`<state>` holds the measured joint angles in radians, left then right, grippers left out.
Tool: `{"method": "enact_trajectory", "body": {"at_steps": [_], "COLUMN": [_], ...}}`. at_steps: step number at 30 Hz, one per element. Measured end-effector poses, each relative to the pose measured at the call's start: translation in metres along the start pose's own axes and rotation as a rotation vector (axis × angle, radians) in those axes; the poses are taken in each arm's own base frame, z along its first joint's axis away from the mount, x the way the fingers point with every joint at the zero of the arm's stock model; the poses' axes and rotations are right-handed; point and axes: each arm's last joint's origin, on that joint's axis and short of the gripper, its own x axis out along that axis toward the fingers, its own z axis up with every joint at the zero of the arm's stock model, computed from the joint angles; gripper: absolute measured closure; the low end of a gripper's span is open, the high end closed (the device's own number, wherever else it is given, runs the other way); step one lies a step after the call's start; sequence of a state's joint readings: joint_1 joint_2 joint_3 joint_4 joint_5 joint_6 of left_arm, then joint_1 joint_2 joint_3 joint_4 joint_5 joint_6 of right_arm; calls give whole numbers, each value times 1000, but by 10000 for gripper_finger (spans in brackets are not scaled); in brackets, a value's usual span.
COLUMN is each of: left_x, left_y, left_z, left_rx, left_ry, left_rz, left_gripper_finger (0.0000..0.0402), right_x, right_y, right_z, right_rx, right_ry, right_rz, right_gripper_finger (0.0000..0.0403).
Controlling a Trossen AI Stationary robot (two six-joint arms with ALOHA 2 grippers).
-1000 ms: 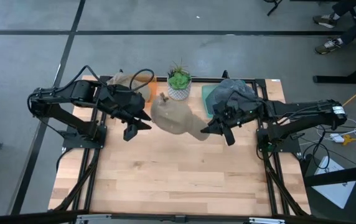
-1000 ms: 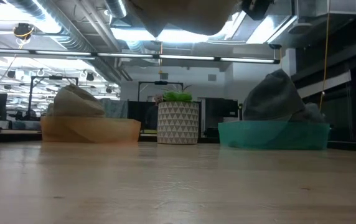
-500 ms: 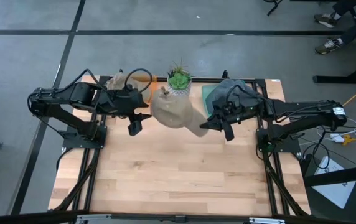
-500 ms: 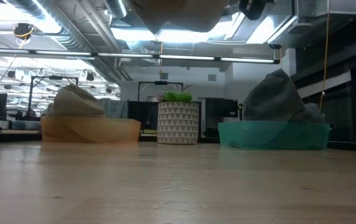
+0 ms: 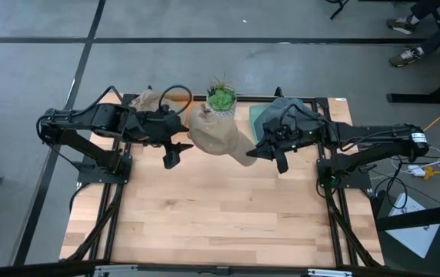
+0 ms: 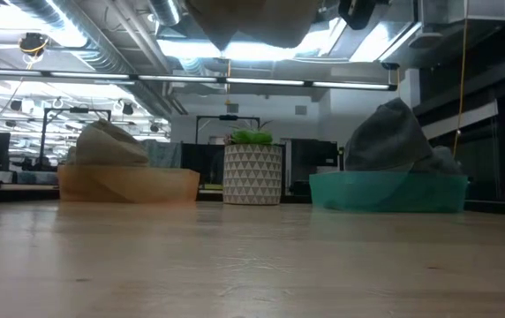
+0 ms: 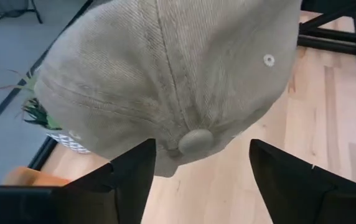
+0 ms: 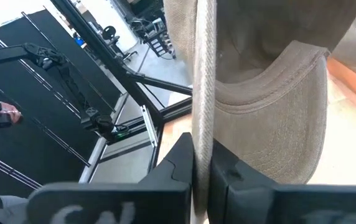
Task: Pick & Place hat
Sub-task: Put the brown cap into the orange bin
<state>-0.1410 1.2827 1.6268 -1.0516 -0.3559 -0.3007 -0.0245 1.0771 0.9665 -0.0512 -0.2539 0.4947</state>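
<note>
A tan hat [image 5: 218, 138] hangs in the air above the back middle of the desk [image 5: 220, 223], held up between the two arms. The right end effector [image 5: 260, 151] grasps it by the brim: in the right wrist view the brim's edge [image 8: 201, 93] runs straight down between the two dark fingers [image 8: 181, 158], which are clenched on it. The left end effector [image 5: 175, 151] sits just beside the crown on the other side, with its fingers [image 7: 134, 177] spread apart and released; in the left wrist view the crown's top button [image 7: 195, 141] shows in the gap between them, and neither finger presses on the cloth.

From the low view only the underside of the hat [image 6: 252, 22] shows, at the very top of the picture (well clear of the desk surface).

Behind the hat, along the back edge, stands a small potted plant [image 5: 221, 101] in a white patterned pot. To the left of the pot an orange bin [image 6: 129, 184] holds a tan hat, and to its right a teal bin [image 6: 388, 191] holds a grey hat [image 5: 289, 114]. The right arm reaches across in front of the teal bin.
</note>
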Motion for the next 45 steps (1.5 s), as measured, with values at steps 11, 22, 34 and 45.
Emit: {"method": "enact_trajectory", "body": {"at_steps": [11,22,34,45], "left_x": [6,40,17,0], "left_y": [-2,-18,-12,-14], "left_z": [8,11,11,10], "left_rx": [12,93,79,79], "left_ry": [-64,-13,-44,-31], "left_rz": [17,-34,-125,-419], "left_gripper_finger": [127,157,348,372], "right_x": [0,0,0,0], "right_y": [0,2,1,2], "right_z": [0,2,1,1], "right_rx": [-4,-9,-25,-5], "right_ry": [-1,-20,-3,6], "right_rz": [1,24,29,42], "right_gripper_finger": [389,389,389,364]}}
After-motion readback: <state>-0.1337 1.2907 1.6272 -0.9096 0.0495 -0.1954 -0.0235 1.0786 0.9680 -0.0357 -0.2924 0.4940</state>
